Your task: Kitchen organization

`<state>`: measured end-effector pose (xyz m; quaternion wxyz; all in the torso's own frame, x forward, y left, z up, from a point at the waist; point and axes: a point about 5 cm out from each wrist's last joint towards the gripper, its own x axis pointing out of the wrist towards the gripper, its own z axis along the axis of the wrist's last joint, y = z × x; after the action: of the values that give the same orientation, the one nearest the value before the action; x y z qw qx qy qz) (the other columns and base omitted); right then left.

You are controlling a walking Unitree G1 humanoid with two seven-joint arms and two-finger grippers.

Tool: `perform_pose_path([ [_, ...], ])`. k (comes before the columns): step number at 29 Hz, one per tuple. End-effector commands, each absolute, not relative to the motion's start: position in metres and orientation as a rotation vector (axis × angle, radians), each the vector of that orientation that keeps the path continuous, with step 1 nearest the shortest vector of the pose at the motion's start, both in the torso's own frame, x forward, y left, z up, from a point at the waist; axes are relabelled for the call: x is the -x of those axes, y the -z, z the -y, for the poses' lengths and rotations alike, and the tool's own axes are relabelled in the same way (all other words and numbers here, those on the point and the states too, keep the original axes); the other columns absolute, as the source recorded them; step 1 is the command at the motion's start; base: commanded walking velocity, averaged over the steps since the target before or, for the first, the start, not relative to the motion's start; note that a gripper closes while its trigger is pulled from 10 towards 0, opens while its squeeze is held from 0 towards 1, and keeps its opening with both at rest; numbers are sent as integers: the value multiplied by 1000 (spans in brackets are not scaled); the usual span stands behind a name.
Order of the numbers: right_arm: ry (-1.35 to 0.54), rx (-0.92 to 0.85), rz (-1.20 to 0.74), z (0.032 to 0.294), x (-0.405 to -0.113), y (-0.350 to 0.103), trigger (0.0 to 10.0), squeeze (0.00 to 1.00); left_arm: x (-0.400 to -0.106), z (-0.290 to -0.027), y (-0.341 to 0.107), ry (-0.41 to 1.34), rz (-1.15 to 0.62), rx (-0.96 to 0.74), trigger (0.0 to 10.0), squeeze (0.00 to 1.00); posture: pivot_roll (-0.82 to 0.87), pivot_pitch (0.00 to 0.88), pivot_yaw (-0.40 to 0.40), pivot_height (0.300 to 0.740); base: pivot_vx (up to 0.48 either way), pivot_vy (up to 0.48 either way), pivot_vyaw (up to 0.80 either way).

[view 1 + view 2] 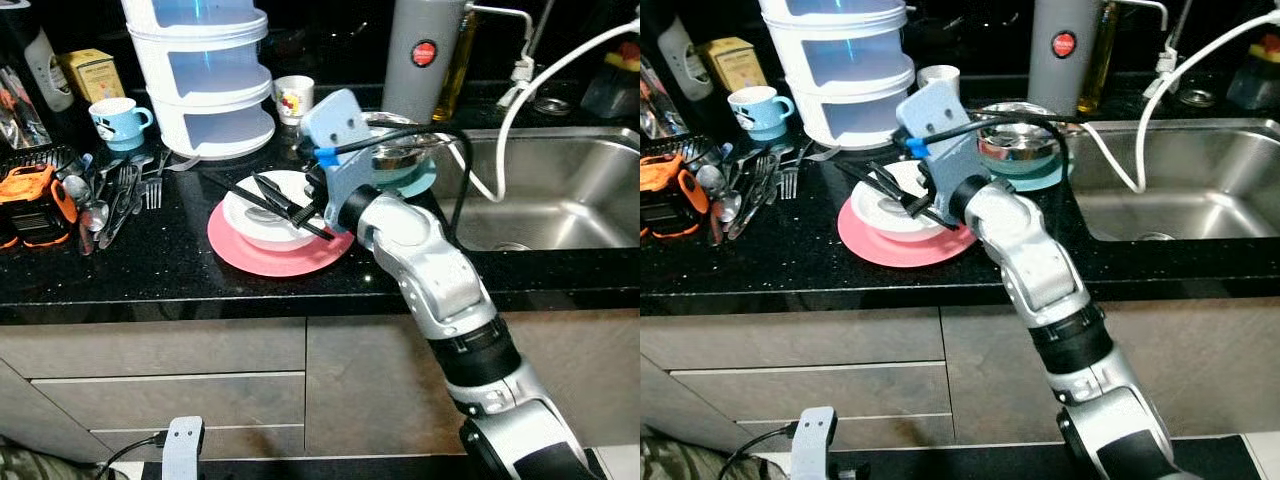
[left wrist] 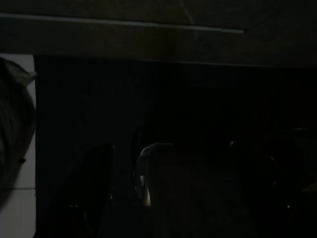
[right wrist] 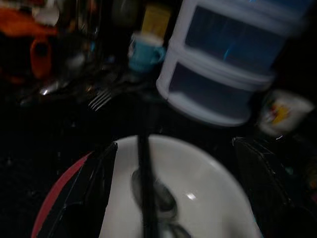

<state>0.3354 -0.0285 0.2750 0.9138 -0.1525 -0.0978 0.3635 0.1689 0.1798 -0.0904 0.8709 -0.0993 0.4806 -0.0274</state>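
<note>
A white bowl (image 1: 250,225) sits on a pink plate (image 1: 235,252) on the black counter, near its front edge. A metal spoon (image 3: 154,194) lies inside the bowl, and a thin black stick (image 3: 143,168) lies across it. My right arm reaches in from the right, and my right gripper (image 1: 283,200) hangs just over the bowl. It is open, with one finger (image 3: 84,193) on each side of the bowl's middle and nothing held. My left arm hangs low by the cabinet (image 1: 183,445), and its wrist view is very dark.
Behind the bowl stand a white tiered container (image 1: 205,80), a blue mug (image 1: 120,122) and a small printed cup (image 1: 293,98). Loose forks and spoons (image 1: 120,190) and an orange tool (image 1: 30,200) lie at the left. A steel bowl on a teal plate (image 1: 405,160) and the sink (image 1: 560,190) are to the right.
</note>
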Motion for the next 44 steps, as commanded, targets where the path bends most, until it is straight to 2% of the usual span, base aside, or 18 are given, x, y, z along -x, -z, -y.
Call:
perform_pose_path([
  [1, -775, 315, 182, 23, -335, -276, 10000, 0, -166, -181, 91, 52, -1014, 199, 10000, 0, 10, 47, -8, 740, 0, 0, 0],
  [4, -824, 187, 193, 13, -334, -287, 10000, 0, -166, -181, 92, 52, -1014, 199, 10000, 0, 12, 49, -11, 740, 0, 0, 0],
  [7, -813, 168, 201, 10, -336, -291, 10000, 0, -166, -181, 92, 51, -1014, 200, 10000, 0, 14, 50, -13, 740, 0, 0, 0],
  [11, -753, 166, 147, 9, -344, -288, 10000, 0, -166, -180, 92, 42, -1013, 206, 10000, 0, 16, 52, -17, 740, 0, 0, 0],
  [15, -780, 180, 82, 8, -345, -283, 10000, 0, -166, -180, 92, 42, -1012, 208, 10000, 0, 15, 51, -18, 740, 0, 0, 0],
  [20, -821, 278, -81, 13, -348, -274, 10000, 0, -165, -179, 92, 44, -1012, 209, 10000, 0, 13, 44, -25, 740, 0, 0, 0],
  [44, -728, 253, -276, 31, -356, -274, 10000, 0, -166, -178, 92, 40, -1007, 216, 10000, 0, 9, 46, -24, 740, 0, 0, 0],
])
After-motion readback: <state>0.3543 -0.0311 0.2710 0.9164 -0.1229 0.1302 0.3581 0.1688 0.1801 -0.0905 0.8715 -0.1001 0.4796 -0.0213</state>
